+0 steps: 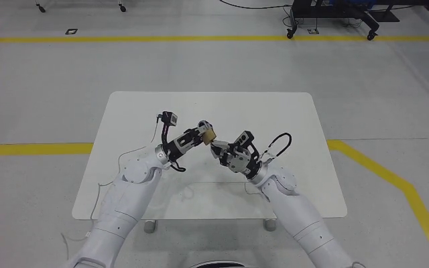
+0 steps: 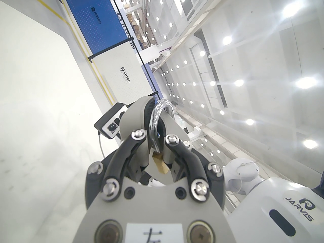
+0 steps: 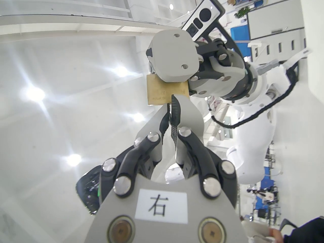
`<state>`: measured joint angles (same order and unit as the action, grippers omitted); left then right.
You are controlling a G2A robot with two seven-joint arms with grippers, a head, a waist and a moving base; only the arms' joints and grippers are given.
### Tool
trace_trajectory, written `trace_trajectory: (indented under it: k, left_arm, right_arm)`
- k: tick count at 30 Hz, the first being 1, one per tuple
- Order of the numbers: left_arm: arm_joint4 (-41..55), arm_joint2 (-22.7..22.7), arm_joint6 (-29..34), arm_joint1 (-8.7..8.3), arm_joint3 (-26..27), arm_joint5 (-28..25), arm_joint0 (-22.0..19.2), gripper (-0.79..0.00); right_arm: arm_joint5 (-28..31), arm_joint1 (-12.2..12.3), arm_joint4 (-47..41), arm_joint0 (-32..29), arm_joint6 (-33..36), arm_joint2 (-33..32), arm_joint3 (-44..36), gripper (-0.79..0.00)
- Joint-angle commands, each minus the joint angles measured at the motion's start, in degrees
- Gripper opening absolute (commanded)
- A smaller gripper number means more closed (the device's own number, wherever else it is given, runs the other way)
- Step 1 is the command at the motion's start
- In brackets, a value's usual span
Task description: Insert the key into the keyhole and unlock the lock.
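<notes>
A brass padlock point(image 1: 210, 135) with a silver shackle point(image 2: 157, 121) is held in the air above the middle of the white table point(image 1: 134, 120). My left gripper point(image 1: 203, 136) is shut on it, its pads clamped over the shackle end point(image 2: 157, 117), and the brass body point(image 3: 159, 92) sticks out below them. My right gripper point(image 1: 217, 149) is shut, and its fingertips point(image 3: 174, 103) press against the padlock's underside. A thin dark sliver between its pads, the key point(image 3: 167, 109), runs up to the lock. The rest of the key and the keyhole are hidden.
Both wrists meet over the table's centre, with bare tabletop around them on every side. The left arm's camera housing point(image 3: 202, 18) and black cable point(image 3: 265, 107) sit just behind the lock. Cart wheels point(image 1: 291, 32) stand on the floor far beyond the table.
</notes>
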<state>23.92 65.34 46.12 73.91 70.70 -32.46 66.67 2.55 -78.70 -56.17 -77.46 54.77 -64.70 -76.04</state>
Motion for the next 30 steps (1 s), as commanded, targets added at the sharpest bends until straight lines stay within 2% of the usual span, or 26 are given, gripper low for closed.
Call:
trace_trajectory:
  k: [1, 13, 14, 15, 16, 17, 18, 23, 27, 30]
  left_arm:
    - [0.12, -0.01, 0.0, -0.01, -0.1, -0.22, -0.03, -0.785]
    - [0.94, 0.83, -0.18, -0.22, -0.41, -1.29, -0.05, -0.785]
    - [0.9, 0.88, -0.25, -0.24, -0.41, -1.28, -0.05, -0.785]
    - [0.77, 0.92, -0.37, -0.26, -0.41, -1.26, -0.05, -0.785]
    - [0.58, 0.96, -0.49, -0.28, -0.35, -1.3, -0.06, -0.785]
    - [0.48, 1.0, -0.69, -0.29, -0.29, -1.29, -0.05, -0.785]
    - [0.09, 1.06, -0.94, -0.31, -0.25, -1.27, -0.08, -0.785]
    - [-4.07, 2.14, -4.59, -0.56, 0.37, -0.87, -0.4, -0.785]
    - [-12.42, 2.73, -7.27, -1.0, 1.26, 0.09, -0.65, -0.785]
    - [-18.57, 1.37, -6.38, -1.18, 1.41, 5.94, -1.29, -0.785]
  right_arm:
    - [-0.64, -0.01, -1.21, 0.56, 1.42, -0.11, 1.11, -0.785]
    - [-1.0, 0.08, -2.35, 0.97, 3.39, -0.39, 2.45, -0.785]
    - [-0.99, 0.14, -1.6, 1.07, 3.21, -0.37, 2.45, -0.757]
    - [-0.77, 0.16, -1.15, 1.08, 2.92, -0.38, 2.41, -0.619]
    - [-0.69, 0.19, -0.71, 1.04, 2.75, -0.29, 2.31, -0.419]
    - [-0.52, 0.22, -0.24, 1.03, 2.59, -0.28, 2.2, -0.157]
    - [0.05, 0.27, 0.33, 0.91, 2.13, -0.4, 2.06, 0.0]
    - [2.94, 0.87, 2.6, -0.89, 1.84, -2.41, -0.17, 0.0]
    - [6.97, 2.27, 8.21, -2.96, 1.13, -7.77, -2.71, 0.0]
    - [13.9, 3.64, 18.31, -6.79, -5.25, -14.18, -7.87, 0.0]
